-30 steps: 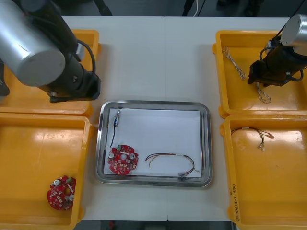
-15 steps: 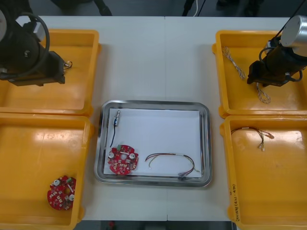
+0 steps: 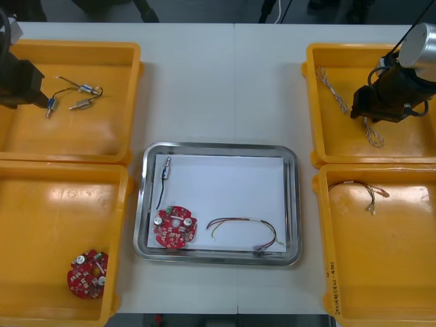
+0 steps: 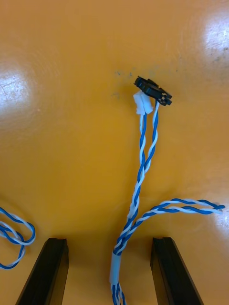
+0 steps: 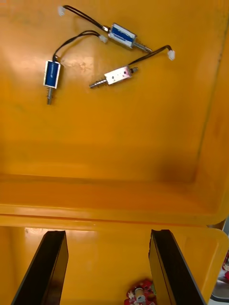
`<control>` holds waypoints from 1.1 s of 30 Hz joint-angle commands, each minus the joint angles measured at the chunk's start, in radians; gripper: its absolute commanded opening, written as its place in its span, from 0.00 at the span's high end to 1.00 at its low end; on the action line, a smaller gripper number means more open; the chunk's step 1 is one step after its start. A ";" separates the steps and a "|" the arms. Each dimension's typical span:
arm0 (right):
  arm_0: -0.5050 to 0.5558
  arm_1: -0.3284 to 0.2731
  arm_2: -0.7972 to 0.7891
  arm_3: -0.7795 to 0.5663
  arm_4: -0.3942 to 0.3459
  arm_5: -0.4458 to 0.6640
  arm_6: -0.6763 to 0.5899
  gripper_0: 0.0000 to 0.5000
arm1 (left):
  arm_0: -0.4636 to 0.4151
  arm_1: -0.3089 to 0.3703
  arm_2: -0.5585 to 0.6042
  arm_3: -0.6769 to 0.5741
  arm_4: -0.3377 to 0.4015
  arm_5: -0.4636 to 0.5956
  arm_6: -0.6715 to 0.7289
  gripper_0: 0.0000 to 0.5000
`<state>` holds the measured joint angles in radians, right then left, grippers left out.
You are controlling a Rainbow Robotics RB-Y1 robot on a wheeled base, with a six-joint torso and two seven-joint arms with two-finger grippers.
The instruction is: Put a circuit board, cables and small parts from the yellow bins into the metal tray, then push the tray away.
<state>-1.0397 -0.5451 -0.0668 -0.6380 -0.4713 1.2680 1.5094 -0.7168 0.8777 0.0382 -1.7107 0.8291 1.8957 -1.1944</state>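
My right claw (image 4: 109, 242) sits open in the far right yellow bin (image 3: 402, 139), the blue and white cable (image 4: 143, 162) running lengthwise between its fingers (image 4: 47, 271); the left claw (image 5: 107, 233), open, moves left over the left bins (image 5: 114, 143).

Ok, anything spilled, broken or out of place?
Nothing stands out. Circuit board, cable and small metal part lie inside the metal tray; right gripper open around a twisted cable, left gripper open over left bins.
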 commanded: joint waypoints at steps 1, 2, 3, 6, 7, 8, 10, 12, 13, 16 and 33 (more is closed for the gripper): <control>0.024 0.008 0.019 -0.009 -0.015 -0.009 -0.040 0.34 | 0.027 0.052 0.089 0.049 -0.031 -0.049 -0.122 0.00; 0.027 0.008 0.019 -0.009 -0.015 -0.007 -0.038 0.88 | 0.031 0.052 0.101 0.063 -0.033 -0.055 -0.142 0.00; 0.027 0.008 0.019 -0.009 -0.015 -0.001 -0.037 0.88 | 0.037 0.052 0.117 0.082 -0.041 -0.064 -0.174 0.00; 0.027 0.008 0.019 -0.009 -0.012 0.007 -0.035 1.00 | 0.040 0.052 0.137 0.125 -0.065 -0.079 -0.241 0.00; 0.027 0.008 0.019 -0.011 -0.010 0.007 -0.034 1.00 | 0.040 0.052 0.141 0.141 -0.077 -0.090 -0.267 0.00; 0.027 0.007 0.019 -0.011 -0.010 0.007 -0.034 1.00 | 0.040 0.052 0.146 0.154 -0.088 -0.101 -0.286 0.00; 0.027 0.005 0.019 -0.028 -0.007 0.008 -0.032 1.00 | 0.040 0.052 0.146 0.187 -0.105 -0.133 -0.324 0.00; 0.027 0.004 0.019 -0.052 -0.003 0.022 -0.029 1.00 | 0.040 0.052 0.146 0.229 -0.108 -0.181 -0.363 0.00; 0.027 0.002 0.019 -0.058 -0.001 0.028 -0.029 1.00 | 0.039 0.052 0.146 0.240 -0.108 -0.193 -0.372 0.00; 0.027 -0.006 0.019 -0.108 0.005 0.071 -0.026 1.00 | 0.023 0.052 0.143 0.313 -0.104 -0.247 -0.424 0.00; 0.027 -0.070 -0.076 -0.555 0.037 0.580 -0.026 1.00 | -0.130 0.038 0.020 0.563 -0.108 -0.385 -0.548 0.00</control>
<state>-1.0155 -0.5683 -0.0909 -1.1013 -0.4450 1.7870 1.5094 -0.7755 0.8779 0.0731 -1.1743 0.7282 1.5386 -1.6374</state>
